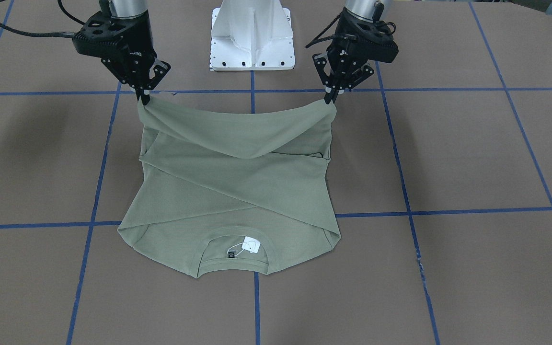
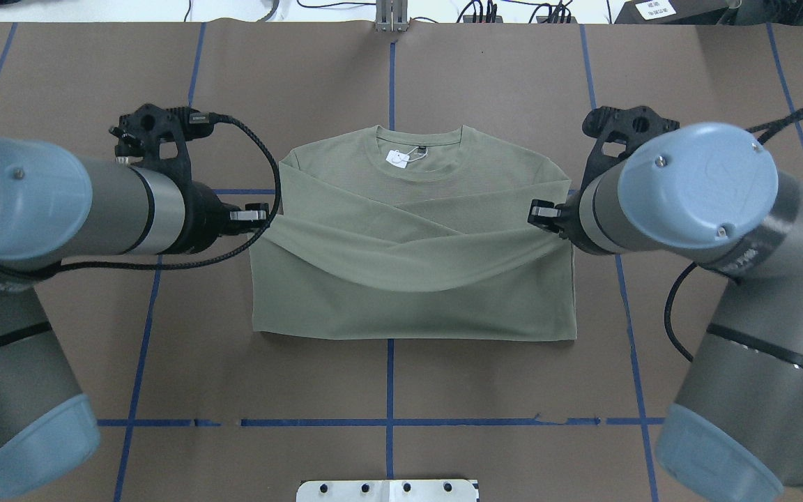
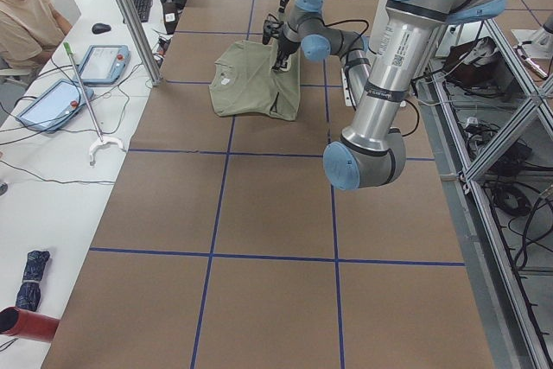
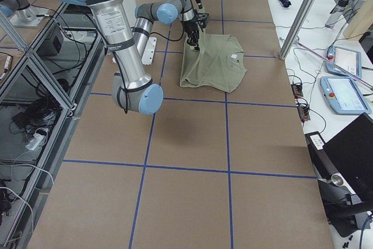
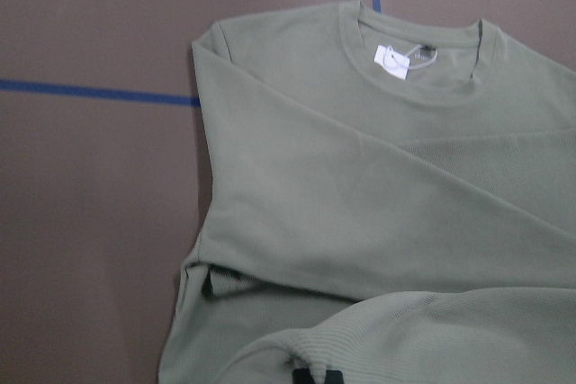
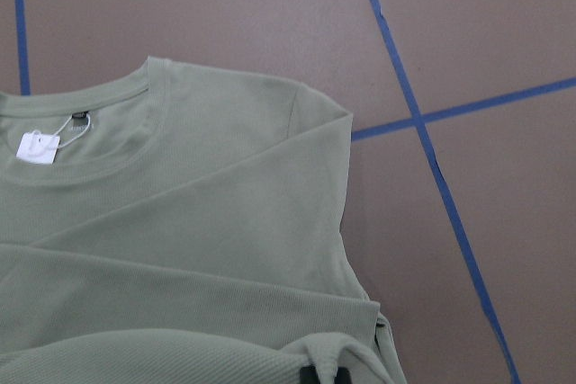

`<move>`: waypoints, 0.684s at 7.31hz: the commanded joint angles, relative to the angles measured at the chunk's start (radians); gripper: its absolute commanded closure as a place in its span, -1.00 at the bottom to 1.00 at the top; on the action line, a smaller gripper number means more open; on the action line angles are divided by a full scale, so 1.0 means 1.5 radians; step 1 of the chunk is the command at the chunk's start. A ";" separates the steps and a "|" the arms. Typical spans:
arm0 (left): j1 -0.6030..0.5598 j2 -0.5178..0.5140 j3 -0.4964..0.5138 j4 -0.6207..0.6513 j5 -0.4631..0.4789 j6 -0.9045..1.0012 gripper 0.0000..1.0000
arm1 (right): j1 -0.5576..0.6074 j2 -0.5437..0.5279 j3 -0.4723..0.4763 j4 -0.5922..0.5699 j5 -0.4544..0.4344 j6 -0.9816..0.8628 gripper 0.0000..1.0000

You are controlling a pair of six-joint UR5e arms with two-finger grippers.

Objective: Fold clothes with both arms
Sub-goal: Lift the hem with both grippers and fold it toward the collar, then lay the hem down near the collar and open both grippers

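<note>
Shirt [image 1: 228, 191] lay flat on table [image 1: 472, 158], sleeves crossed, collar away from me | my left claw [image 1: 329, 98] and right claw [image 1: 144, 99] each pinched a hem corner, lifted | I judged: carry both level toward collar, keep hem taut.
</note>
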 commanded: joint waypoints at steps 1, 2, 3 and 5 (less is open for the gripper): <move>-0.058 -0.076 0.134 -0.023 -0.009 0.017 1.00 | 0.064 0.047 -0.136 0.086 0.013 -0.034 1.00; -0.062 -0.092 0.219 -0.075 -0.003 0.029 1.00 | 0.081 0.047 -0.211 0.158 0.014 -0.039 1.00; -0.063 -0.094 0.291 -0.146 0.019 0.030 1.00 | 0.094 0.048 -0.270 0.208 0.014 -0.070 1.00; -0.063 -0.149 0.424 -0.214 0.027 0.030 1.00 | 0.113 0.069 -0.389 0.299 0.015 -0.080 1.00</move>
